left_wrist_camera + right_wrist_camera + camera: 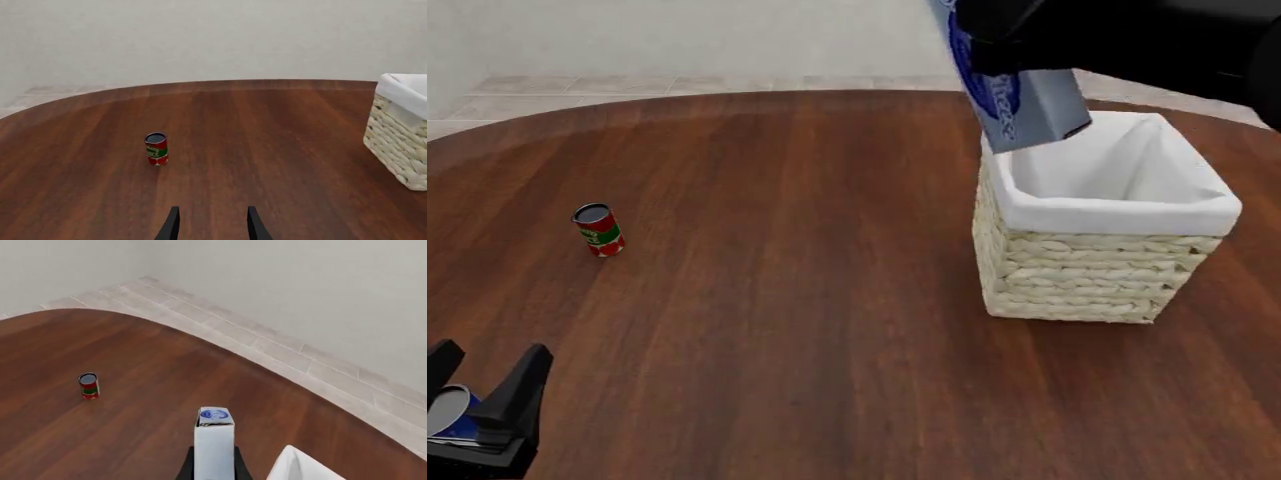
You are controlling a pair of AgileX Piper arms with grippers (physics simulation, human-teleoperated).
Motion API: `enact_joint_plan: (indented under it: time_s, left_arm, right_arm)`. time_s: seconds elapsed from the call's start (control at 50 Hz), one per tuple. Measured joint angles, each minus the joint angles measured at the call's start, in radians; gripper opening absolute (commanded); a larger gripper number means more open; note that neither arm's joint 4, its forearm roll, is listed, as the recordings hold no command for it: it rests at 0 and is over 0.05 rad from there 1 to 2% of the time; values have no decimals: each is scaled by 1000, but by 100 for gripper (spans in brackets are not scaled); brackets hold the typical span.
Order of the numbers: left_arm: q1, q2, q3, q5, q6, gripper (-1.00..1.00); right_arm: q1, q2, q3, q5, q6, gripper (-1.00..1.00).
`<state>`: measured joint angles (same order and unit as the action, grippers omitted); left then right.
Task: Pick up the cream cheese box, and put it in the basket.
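My right gripper (213, 461) is shut on the cream cheese box (1022, 96), a silver-grey carton with blue logos. It holds the box upright and slightly tilted in the air, just above the far left corner of the basket (1088, 268). The box also shows end-on in the right wrist view (215, 440), between the dark fingers. The woven basket with its white liner stands at the right of the table and shows in the left wrist view (399, 145). My left gripper (487, 362) is open and empty, low at the near left; its fingers (173, 222) point over bare table.
A small red-and-green can (598, 230) stands upright on the left of the round wooden table (801, 300), far from the basket. It also shows in the left wrist view (156, 148) and the right wrist view (89, 385). A tiled floor and pale wall lie beyond the table's far edge.
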<state>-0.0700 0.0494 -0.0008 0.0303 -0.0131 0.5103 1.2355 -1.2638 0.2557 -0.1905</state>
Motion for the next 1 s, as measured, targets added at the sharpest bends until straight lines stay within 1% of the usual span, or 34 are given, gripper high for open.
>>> enact_joint_plan:
  time_s: [0.14, 0.22, 0.38, 0.48, 0.74, 1.0]
  left_arm:
    - [0, -2, 0, 1, 0, 100]
    - [0, -2, 0, 1, 0, 100]
    - [0, -4, 0, 2, 0, 100]
    - [0, -3, 0, 2, -1, 100]
    - [0, 0, 0, 0, 0, 100]
    - [-1, 6, 0, -3, 1, 100]
  right_arm:
    - [-85, -20, -7, -4, 8, -100]
    - [-128, -27, -5, -8, -15, -100]
    - [-195, -22, 1, -9, -99, -100]
    - [-228, -7, -13, 11, -143, -100]
    - [-303, 76, -102, 115, -270, -100]
    - [-339, 146, -143, 211, -390, -100]
